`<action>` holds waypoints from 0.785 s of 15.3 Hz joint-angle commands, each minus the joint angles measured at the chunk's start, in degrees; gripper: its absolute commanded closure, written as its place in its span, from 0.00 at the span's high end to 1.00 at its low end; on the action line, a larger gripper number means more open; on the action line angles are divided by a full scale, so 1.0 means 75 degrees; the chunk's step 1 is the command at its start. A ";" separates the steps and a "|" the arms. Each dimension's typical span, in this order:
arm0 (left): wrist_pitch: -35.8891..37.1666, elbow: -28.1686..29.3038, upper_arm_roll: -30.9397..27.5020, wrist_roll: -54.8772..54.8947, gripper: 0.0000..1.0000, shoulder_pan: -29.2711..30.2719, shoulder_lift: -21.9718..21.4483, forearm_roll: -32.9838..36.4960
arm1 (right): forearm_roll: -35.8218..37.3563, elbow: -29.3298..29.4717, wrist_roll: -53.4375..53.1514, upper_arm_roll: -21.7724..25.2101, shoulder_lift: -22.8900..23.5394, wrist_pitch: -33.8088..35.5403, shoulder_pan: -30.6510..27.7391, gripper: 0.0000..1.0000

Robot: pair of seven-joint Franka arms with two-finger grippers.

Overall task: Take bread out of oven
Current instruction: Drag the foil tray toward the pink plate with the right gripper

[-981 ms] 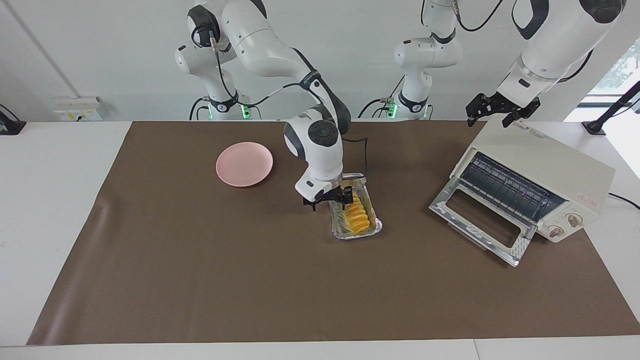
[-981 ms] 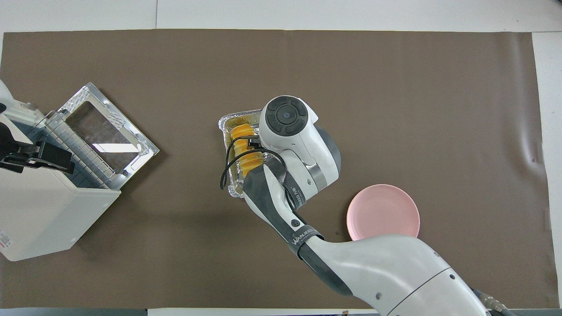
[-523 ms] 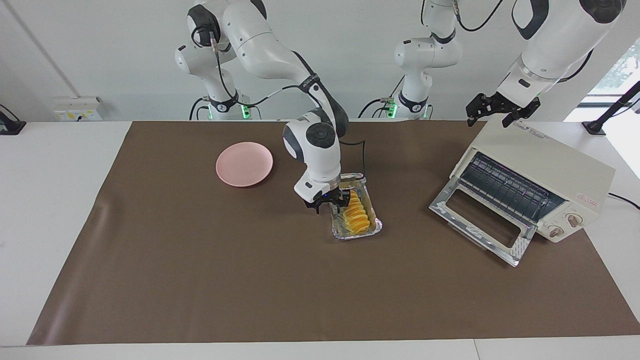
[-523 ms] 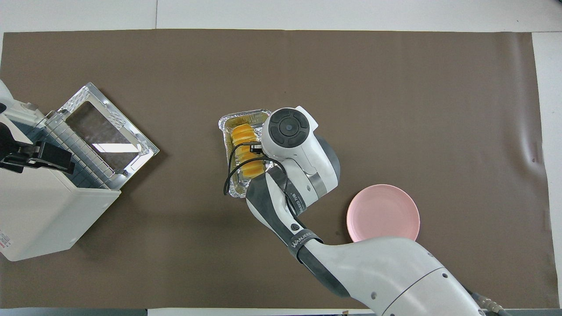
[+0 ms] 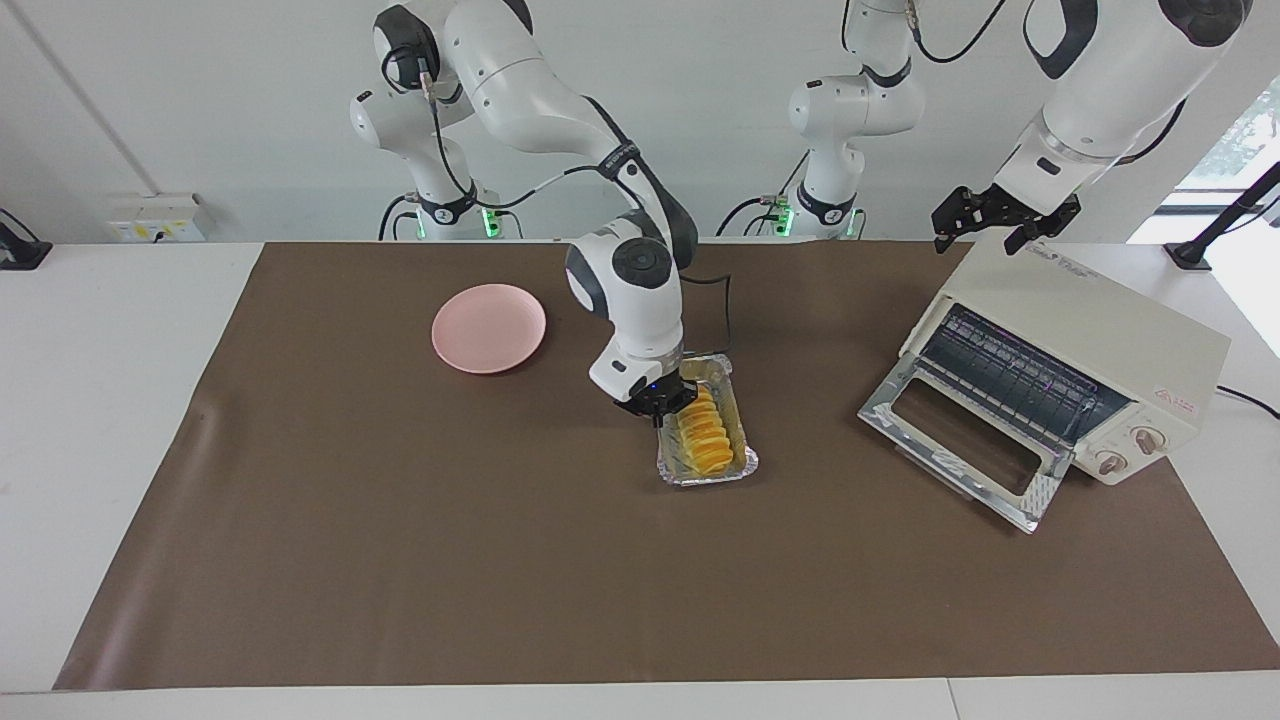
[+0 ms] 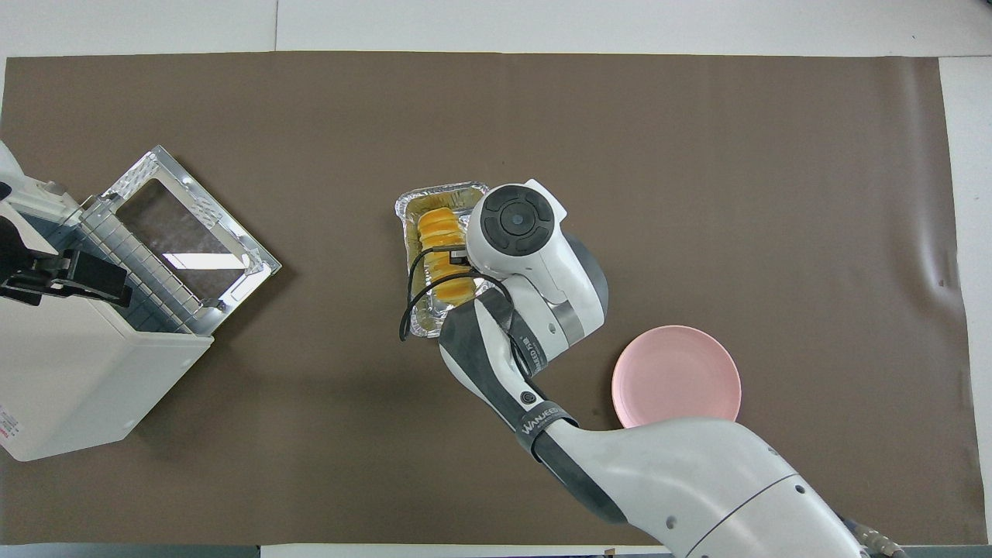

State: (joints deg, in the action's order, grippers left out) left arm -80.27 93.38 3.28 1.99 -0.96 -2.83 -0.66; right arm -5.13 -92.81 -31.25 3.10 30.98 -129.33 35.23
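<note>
Right gripper is down at the foil tray, at the middle of the tray's long side. Jaws closed. They sit at the bread, beside the middle of its length, on the edge toward the right arm's end of the table. Whether they pinch the loaf or the tray rim, cannot tell; the wrist covers the contact point in the overhead view.

Bread lies in the foil tray, out of the oven, running lengthwise past the jaws. Tray sits on the brown mat mid-table.

Oven is well apart from the right jaws, toward the left arm's end of the table. Door dropped open, wire rack visible inside.

Pink plate is near the right jaws, toward the right arm's end of the table, slightly nearer the robots.

Left gripper hangs over the top of the oven, jaws open, holding nothing. That arm waits.
</note>
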 commanded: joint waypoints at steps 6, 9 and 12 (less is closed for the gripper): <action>-0.0078 0.0100 0.0043 0.0075 1.00 0.0116 -0.0127 -0.0111 | -0.0171 -0.0093 0.1398 -0.0085 -0.0532 0.0309 -0.2045 0.00; -0.0078 0.0100 0.0043 0.0075 1.00 0.0116 -0.0115 -0.0111 | -0.1037 -0.0642 0.3093 -0.0085 -0.0918 0.0357 -0.3088 0.00; -0.0078 0.0100 0.0043 0.0075 1.00 0.0116 -0.0127 -0.0111 | -0.1074 -0.1474 0.4328 -0.0073 -0.1293 0.0264 -0.3793 0.00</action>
State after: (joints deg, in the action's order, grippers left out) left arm -80.27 93.38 3.28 1.99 -0.96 -2.83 -0.66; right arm -11.78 -97.29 -3.80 3.51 25.28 -126.22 9.17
